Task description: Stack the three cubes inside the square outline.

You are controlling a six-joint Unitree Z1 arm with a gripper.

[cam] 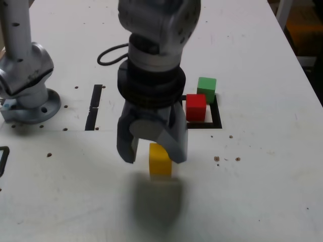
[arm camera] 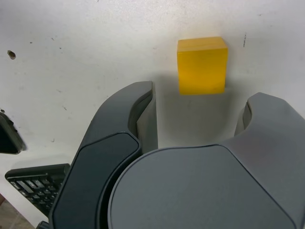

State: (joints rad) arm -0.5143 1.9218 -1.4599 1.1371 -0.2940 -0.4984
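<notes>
The yellow cube rests on the white table in front of the other two. My gripper hangs over it, open; in the wrist view the cube lies just beyond the fingertips, in line with the gap, and neither finger touches it. The red cube sits inside the square outline of black tape, at the exterior view's right of the arm. The green cube stands just behind the red one, at the outline's far edge. Part of the outline is hidden behind my wrist.
The arm's grey base is bolted at the exterior view's far left, with a straight black tape strip beside it, and a black cable loops out from my wrist. A dark object pokes in at the left edge. Small screw holes dot the table.
</notes>
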